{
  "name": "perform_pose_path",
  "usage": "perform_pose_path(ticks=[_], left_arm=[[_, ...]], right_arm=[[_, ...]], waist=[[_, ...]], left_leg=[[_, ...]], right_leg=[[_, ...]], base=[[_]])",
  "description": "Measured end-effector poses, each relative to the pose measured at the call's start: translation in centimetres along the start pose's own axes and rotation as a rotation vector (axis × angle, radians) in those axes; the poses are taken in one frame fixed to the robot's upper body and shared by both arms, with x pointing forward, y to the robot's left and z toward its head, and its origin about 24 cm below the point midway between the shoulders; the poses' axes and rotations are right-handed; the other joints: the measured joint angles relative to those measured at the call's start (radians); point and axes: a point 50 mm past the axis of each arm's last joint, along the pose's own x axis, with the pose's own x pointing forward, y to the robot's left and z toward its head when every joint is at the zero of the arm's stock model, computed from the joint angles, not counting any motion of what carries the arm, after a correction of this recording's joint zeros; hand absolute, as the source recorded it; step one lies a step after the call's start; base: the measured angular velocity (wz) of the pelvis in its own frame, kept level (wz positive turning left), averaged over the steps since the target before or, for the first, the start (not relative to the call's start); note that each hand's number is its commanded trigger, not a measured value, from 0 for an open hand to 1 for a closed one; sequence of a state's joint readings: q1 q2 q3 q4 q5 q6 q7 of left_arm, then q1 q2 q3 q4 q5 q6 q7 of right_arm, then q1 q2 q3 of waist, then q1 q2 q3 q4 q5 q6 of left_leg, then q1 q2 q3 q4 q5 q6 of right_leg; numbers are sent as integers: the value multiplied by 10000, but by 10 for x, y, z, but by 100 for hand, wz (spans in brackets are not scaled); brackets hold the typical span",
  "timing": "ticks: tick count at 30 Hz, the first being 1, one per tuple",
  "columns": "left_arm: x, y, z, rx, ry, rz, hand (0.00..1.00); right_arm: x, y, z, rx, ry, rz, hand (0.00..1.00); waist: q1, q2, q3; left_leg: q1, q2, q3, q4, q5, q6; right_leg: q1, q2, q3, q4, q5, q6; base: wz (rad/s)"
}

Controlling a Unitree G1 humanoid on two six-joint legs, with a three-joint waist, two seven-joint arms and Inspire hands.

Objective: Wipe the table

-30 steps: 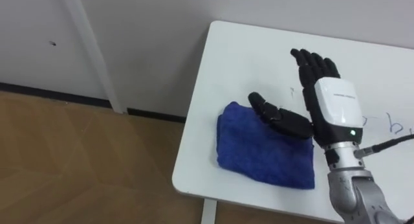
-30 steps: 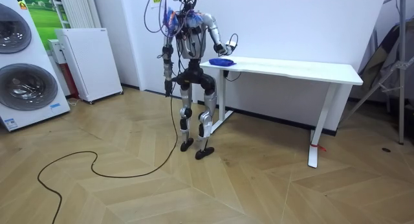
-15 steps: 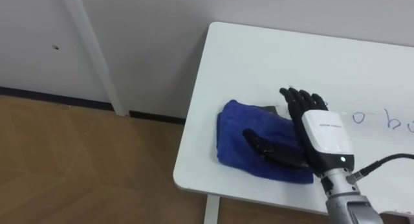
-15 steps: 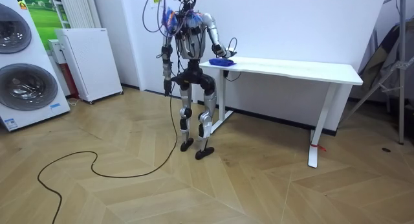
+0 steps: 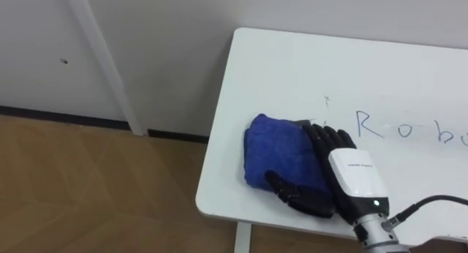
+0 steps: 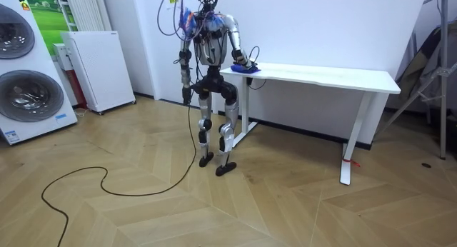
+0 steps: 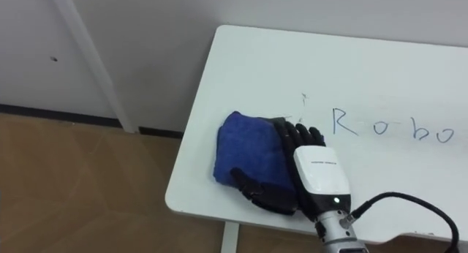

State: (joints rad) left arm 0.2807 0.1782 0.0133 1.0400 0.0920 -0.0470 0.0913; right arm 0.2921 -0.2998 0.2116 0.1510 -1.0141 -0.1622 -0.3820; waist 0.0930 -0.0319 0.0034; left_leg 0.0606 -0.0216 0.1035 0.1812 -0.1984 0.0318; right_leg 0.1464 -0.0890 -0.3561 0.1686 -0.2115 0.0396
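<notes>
A folded blue cloth (image 5: 281, 154) lies on the white table (image 5: 307, 70) near its front left corner. My right hand (image 5: 345, 178) rests flat on the cloth's right half, fingers straight and pointing away from me, thumb spread to the left across the cloth. Blue marker writing (image 5: 402, 129) runs across the tabletop just right of the hand. In the room view I stand at the table's left end (image 6: 335, 77) with the right arm reaching onto the cloth (image 6: 246, 68). My left hand (image 6: 185, 97) hangs at my side.
The table's front edge (image 5: 219, 213) is close under the cloth, with wooden floor below. A wall and white post (image 5: 95, 55) stand to the left. A washing machine (image 6: 25, 68) and white cabinet (image 6: 96, 68) stand at the room view's left.
My right hand moved back toward me and came down, from the air above the cloth onto the cloth itself. The marker writing it had covered is now in sight.
</notes>
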Motion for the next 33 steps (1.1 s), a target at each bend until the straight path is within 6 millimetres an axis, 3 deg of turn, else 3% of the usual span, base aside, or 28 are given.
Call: perform_pose_path(ticks=[4, 12, 22, 27, 33], left_arm=[[-1, -1, -3, 2, 82, -161, 0], [-1, -1, -3, -3, 89, -211, 0], [-2, -1, -6, -3, 176, -314, 0], [-4, -1, -15, 24, 437, -313, 0], [-4, -2, -16, 320, 543, -356, 0]], right_arm=[[-2, 4, 1, -18, -34, 178, 0], [-6, 12, -5, -41, 234, 541, 0], [-7, 13, -6, -4, 319, 574, 0], [-7, 13, -8, 420, 562, 576, 0], [-6, 12, -10, 594, 679, 617, 0]], waist=[[74, -44, 33], [212, -77, 24], [232, -62, 1], [233, -159, -56], [216, -205, -46]], left_leg=[[-12, -1, 0, -20, -1, 0], [43, -6, -49, -13, -1, 0], [38, -7, -90, 37, -1, 0], [14, -15, -145, 48, 0, 0], [-18, -45, -248, 79, 0, 0]], right_leg=[[-12, 2, -5, -2, 0, 0], [84, 2, 9, -15, 0, 0], [124, 5, -14, -9, 0, 0], [146, 4, -86, -9, 0, 0], [204, -10, -197, -10, 0, 1]], base=[[0], [2], [1], [3], [8]])
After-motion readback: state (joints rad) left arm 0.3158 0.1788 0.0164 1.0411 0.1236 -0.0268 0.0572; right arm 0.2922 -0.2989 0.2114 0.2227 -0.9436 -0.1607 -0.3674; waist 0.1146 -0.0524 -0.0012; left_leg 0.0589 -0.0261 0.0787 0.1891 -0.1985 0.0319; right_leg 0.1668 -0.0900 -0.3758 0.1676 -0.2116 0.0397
